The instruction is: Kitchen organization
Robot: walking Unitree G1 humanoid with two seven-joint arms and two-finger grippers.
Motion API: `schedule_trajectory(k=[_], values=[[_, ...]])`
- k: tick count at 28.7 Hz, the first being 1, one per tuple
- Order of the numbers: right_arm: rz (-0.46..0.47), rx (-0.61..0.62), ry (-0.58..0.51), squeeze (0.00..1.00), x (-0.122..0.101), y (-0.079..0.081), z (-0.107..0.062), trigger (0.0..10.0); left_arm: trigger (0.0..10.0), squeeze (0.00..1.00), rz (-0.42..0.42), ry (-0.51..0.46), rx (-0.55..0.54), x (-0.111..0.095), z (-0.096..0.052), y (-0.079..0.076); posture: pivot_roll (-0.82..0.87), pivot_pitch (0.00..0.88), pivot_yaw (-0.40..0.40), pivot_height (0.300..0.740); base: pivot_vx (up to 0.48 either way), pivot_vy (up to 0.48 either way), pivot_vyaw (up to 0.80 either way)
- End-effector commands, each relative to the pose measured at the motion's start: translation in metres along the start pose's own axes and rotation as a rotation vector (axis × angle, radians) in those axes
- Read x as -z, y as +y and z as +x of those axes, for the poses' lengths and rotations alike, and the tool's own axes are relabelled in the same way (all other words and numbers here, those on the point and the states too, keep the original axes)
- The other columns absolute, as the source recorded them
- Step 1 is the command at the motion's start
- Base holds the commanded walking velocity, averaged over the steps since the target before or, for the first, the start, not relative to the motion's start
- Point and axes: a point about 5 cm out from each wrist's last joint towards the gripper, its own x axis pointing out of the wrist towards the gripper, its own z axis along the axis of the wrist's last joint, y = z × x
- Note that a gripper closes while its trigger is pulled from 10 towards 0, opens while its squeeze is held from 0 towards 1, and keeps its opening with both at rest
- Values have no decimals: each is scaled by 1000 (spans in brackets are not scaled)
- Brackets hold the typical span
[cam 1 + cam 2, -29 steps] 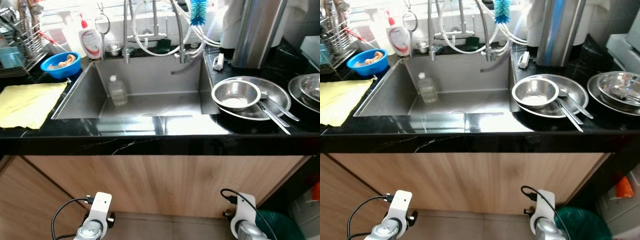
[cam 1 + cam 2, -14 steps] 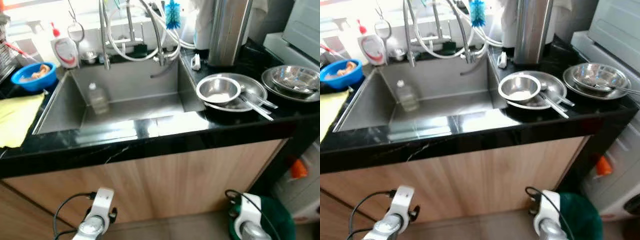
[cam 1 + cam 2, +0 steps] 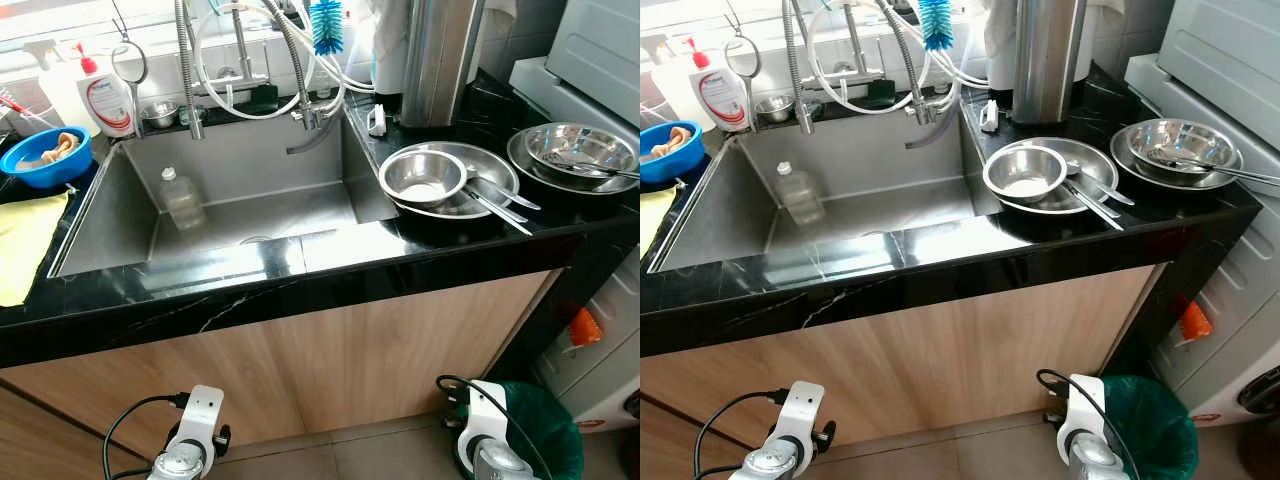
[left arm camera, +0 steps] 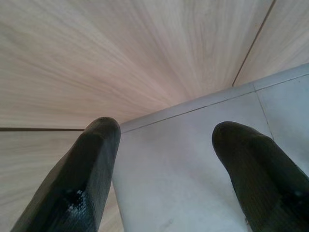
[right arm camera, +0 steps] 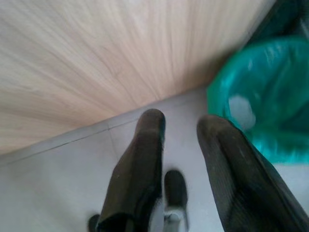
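Both arms hang low in front of the wooden cabinet, the left arm (image 3: pixel 190 455) and the right arm (image 3: pixel 487 455). My left gripper (image 4: pixel 164 130) is open over the pale floor tiles, holding nothing. My right gripper (image 5: pixel 181 121) is open and empty too, beside a green bin (image 5: pixel 260 96). On the black counter (image 3: pixel 330 275), a steel bowl (image 3: pixel 423 180) sits on a steel plate (image 3: pixel 495 170) with spoons (image 3: pixel 500 208). A clear plastic bottle (image 3: pixel 182 198) stands in the steel sink (image 3: pixel 110 225).
More steel bowls (image 3: pixel 575 150) are stacked at the counter's right end, by a white appliance (image 3: pixel 600 50). A blue bowl (image 3: pixel 42 160), a yellow cloth (image 3: pixel 25 245) and a soap bottle (image 3: pixel 105 95) lie left of the sink. A steel cylinder (image 3: pixel 440 55) stands behind the plate.
The camera has swung right and pulled back: the right-end bowls, white appliance and green bin have come more fully into view. Both arms still hang low.
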Motion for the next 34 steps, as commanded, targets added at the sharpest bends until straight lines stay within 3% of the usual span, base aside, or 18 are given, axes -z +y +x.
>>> schedule_trajectory(k=[1,11,18,27,29,34], values=[[-50,-28,-19,0,-3,4,0,10000,10000,0,14,11,1,4,-1,2,-200,0,125,740,0,0,0],[-54,-64,-46,0,-7,1,0,10000,10000,0,-28,-76,-8,-9,0,5,-206,0,98,740,0,0,0],[-79,-71,-95,0,-12,-1,-1,10000,10000,0,-83,-222,-34,-28,-2,17,-212,0,95,740,0,0,0],[-55,-52,-107,0,-11,-3,-1,10000,10000,0,-104,-269,-60,-25,-6,25,-207,0,101,740,0,0,0],[-98,-37,-112,0,-12,-4,-1,10000,10000,0,-101,-291,-83,-22,-10,34,-189,0,95,740,0,0,0],[-88,-33,-123,0,-11,-5,-2,10000,10000,0,-71,-323,-102,-15,-17,43,-184,0,98,740,0,0,0]])
